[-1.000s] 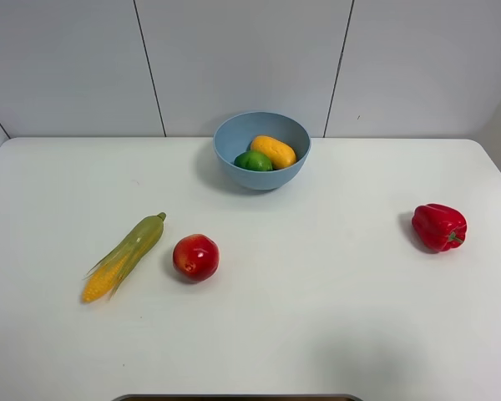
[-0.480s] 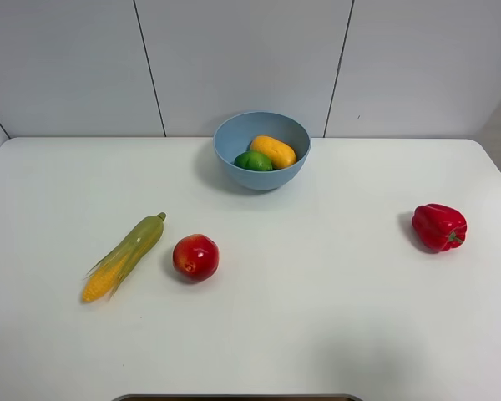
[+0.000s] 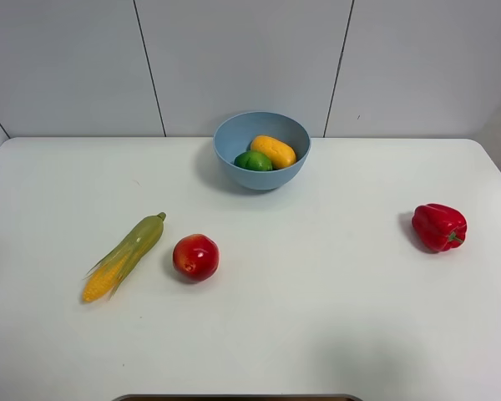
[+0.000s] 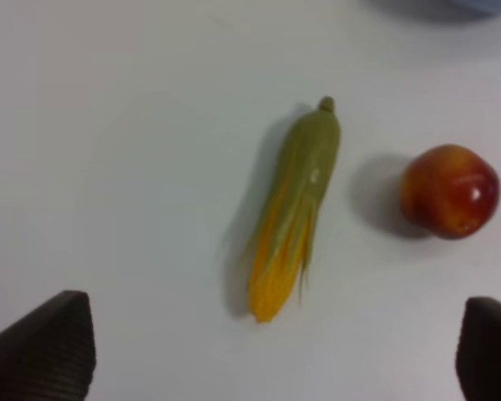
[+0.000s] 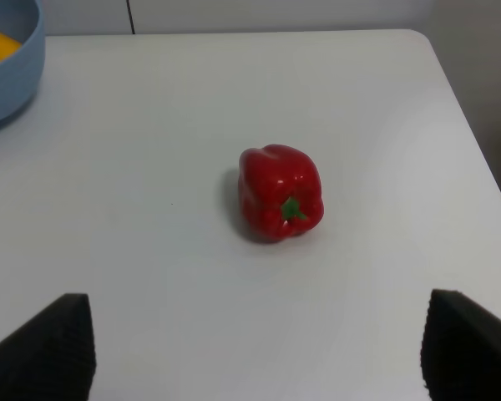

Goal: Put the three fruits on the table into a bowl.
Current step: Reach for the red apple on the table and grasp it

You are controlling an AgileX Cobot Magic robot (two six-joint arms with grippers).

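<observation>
corn cob (image 4: pixel 294 209) lying flat on the white counter (image 4: pixel 108 125), yellow end toward the fingers (image 4: pixel 42 351) | red apple (image 4: pixel 449 190) just beside it, not touching | fingers spread wide, nothing between 'em | sliver of blue bowl (image 4: pixel 484 4) barely in shot past the apple

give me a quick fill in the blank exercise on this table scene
The light-blue bowl holds the mango and the ____.
The red apple lies on the table next to the ____.
The red thing lying alone on the table's right side is the ____.
Missing words: lime; corn cob; bell pepper.
</observation>
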